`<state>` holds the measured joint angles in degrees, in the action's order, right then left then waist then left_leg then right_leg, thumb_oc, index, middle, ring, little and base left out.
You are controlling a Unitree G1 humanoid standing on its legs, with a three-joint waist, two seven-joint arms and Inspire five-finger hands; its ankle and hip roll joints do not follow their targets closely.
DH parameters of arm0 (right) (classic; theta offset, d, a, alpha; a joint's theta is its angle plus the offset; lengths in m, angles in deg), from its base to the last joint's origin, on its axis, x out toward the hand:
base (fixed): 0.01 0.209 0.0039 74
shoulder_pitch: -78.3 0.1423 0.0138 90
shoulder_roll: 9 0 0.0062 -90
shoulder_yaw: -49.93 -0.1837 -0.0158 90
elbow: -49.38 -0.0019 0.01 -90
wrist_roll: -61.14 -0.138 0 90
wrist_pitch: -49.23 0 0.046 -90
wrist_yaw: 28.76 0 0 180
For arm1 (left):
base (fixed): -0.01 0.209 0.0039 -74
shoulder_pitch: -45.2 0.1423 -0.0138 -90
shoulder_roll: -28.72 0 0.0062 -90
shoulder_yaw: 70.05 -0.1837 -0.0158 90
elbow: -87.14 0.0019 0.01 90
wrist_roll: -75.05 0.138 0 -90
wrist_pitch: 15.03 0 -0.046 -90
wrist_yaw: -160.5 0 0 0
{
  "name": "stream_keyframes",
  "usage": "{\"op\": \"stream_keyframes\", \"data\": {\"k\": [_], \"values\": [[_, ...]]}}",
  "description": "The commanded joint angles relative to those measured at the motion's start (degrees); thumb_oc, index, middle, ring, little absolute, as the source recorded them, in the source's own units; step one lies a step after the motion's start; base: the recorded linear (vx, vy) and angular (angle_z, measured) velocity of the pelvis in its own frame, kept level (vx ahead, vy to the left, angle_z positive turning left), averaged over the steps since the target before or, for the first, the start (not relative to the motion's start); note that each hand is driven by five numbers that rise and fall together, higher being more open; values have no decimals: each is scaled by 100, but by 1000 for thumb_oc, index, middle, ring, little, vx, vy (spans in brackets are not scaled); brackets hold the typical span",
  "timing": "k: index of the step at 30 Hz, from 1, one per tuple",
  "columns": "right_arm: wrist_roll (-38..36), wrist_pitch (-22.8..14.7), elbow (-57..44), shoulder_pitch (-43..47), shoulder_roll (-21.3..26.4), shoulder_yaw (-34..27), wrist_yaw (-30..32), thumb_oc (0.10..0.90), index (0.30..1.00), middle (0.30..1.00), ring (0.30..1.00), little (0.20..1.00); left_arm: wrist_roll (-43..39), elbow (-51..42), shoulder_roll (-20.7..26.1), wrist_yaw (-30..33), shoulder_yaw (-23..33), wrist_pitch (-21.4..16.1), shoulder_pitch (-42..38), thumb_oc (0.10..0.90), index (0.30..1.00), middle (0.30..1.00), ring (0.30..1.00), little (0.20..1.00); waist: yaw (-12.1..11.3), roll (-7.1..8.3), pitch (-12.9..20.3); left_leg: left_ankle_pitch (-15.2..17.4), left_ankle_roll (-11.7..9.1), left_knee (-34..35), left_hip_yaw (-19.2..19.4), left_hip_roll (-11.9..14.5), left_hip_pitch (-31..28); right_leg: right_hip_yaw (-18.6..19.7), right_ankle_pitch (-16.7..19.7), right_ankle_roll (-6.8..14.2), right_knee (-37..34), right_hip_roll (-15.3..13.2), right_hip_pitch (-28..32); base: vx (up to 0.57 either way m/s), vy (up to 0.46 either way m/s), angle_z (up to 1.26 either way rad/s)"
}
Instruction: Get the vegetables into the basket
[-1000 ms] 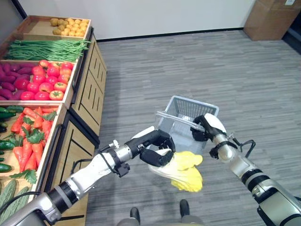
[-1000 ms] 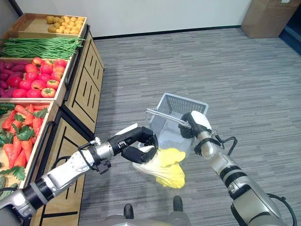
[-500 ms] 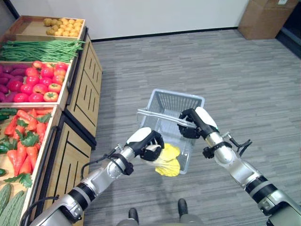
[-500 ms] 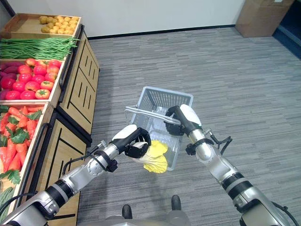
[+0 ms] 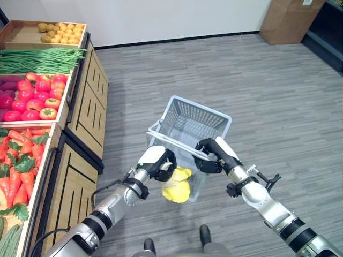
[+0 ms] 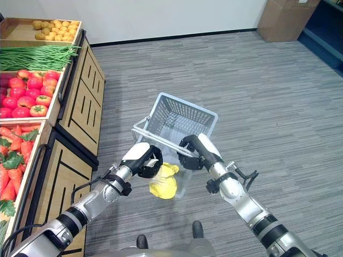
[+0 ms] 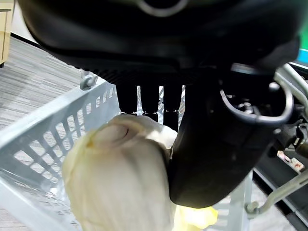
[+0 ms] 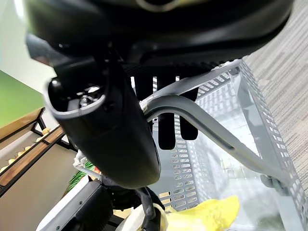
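My left hand (image 5: 157, 162) is shut on a pale yellow-white cabbage (image 5: 177, 184), whose leafy end hangs down. The cabbage (image 7: 120, 178) sits against the near left side of a grey plastic basket (image 5: 185, 120); whether it is inside the rim I cannot tell. My right hand (image 5: 211, 156) is shut on the basket's plastic handle (image 8: 207, 125) and holds the basket off the floor, tilted. Both hands are close together, on either side of the basket's near edge. A yellow leaf (image 8: 202, 216) shows past the basket's mesh wall.
A wooden produce stand (image 5: 88, 101) runs along the left, with carrots (image 5: 21, 155), tomatoes (image 5: 32, 101), green beans (image 5: 37, 60) and potatoes (image 5: 59, 32). A cardboard box (image 5: 284, 21) stands at the far right. Grey carpet floor (image 5: 268, 96) lies around the basket.
The view has shifted. My left hand has brought the cabbage down to the basket's near left side, and my right hand has drawn the basket closer.
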<state>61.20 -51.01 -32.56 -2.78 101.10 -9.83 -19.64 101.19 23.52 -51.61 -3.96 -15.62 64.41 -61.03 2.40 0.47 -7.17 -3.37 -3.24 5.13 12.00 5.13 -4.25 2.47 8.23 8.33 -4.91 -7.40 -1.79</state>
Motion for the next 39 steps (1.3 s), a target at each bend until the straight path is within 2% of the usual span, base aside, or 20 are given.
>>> {"op": "stream_keyframes", "data": {"k": [1,9,14,19,20,21,26,31,32,33,35,37,38,39], "values": [[-631,-1164,-1124,780,-555,-159,196,400,300,300,300,300,-350,489,-87,622,343,-130,-650,400,300,300,300,300,-64,201,546,145,-110,-13,-117,25,100,-428,-113,170,-9,-123,127,-17,3,-3],[-654,-1099,-1184,899,-785,107,216,400,300,300,300,300,-716,311,-387,818,292,-59,-659,400,300,300,300,300,-90,240,552,125,-101,-13,-182,24,123,-508,-120,149,-9,-138,166,-2,1,0],[-687,-984,-1311,975,-966,339,402,400,300,300,300,300,-1236,867,-1001,1306,360,314,-916,400,300,300,300,300,-65,274,512,94,-94,-13,-216,25,162,-541,-102,133,-9,-141,154,0,0,0],[-702,-942,-1460,1061,-884,406,450,400,300,300,300,300,-881,1193,-1048,1324,214,546,-1092,400,300,300,300,300,-53,276,493,89,-91,-13,-214,19,184,-536,-91,130,-9,-142,144,0,0,0],[-703,-940,-1462,1059,-884,405,449,400,300,300,300,300,-879,1190,-1048,1324,214,547,-1090,592,569,569,569,569,-54,277,493,90,-90,-13,-213,19,183,-536,-92,130,-9,-142,144,0,0,0],[-696,-938,-1481,1067,-873,405,448,400,300,300,300,300,-707,1263,-1030,1330,179,611,-1104,900,1000,1000,1000,1000,-58,278,499,93,-90,-13,-214,22,180,-539,-93,131,-9,-144,143,0,0,0],[-604,-925,-1440,1011,-810,284,465,400,300,300,300,300,-302,1260,-866,1167,148,662,-1034,900,1000,1000,1000,1000,-92,256,503,106,-90,-13,-234,29,156,-554,-120,119,-9,-156,174,0,0,0],[-237,-896,-1295,925,-710,41,573,400,300,300,300,300,-161,571,-557,896,134,463,-831,900,1000,1000,1000,1000,-142,236,508,113,-83,-13,-274,23,163,-585,-139,122,-9,-163,196,0,-2,1],[-105,-864,-1132,886,-700,-85,628,400,300,300,300,300,-253,139,-389,728,152,291,-685,900,1000,1000,1000,1000,-181,223,496,108,-80,-13,-293,22,177,-598,-144,125,-9,-168,204,-8,-12,6],[52,-793,-820,782,-711,-315,709,400,300,300,300,300,-599,-653,-29,234,232,35,-291,900,1000,1000,1000,1000,-235,204,490,111,-73,-13,-331,13,191,-631,-150,122,-9,-171,213,-8,-10,6],[135,-759,-686,714,-705,-437,736,400,300,300,300,300,-754,-941,114,0,264,-53,-105,900,1000,1000,1000,1000,-257,196,490,114,-68,-13,-338,8,188,-648,-152,124,-9,-172,225,6,-2,4],[381,-644,-282,605,-677,-732,833,400,300,300,300,300,-1329,-1614,513,-582,341,-344,337,900,1000,1000,1000,1000,-321,155,498,117,-59,-13,-379,0,188,-678,-157,131,-9,-181,243,12,4,6],[386,-652,-271,604,-689,-729,838,400,300,300,300,300,-1352,-1645,539,-608,350,-335,352,900,1000,1000,1000,1000,-320,163,503,118,-60,-13,-380,0,187,-679,-158,131,-9,-180,244,5,10,5],[389,-591,63,536,-676,-935,886,400,300,300,300,300,-2157,-2024,822,-1032,351,-497,690,900,1000,1000,1000,1000,-350,138,505,123,-56,-13,-396,-8,186,-697,-154,133,-9,-193,255,6,8,7]]}}
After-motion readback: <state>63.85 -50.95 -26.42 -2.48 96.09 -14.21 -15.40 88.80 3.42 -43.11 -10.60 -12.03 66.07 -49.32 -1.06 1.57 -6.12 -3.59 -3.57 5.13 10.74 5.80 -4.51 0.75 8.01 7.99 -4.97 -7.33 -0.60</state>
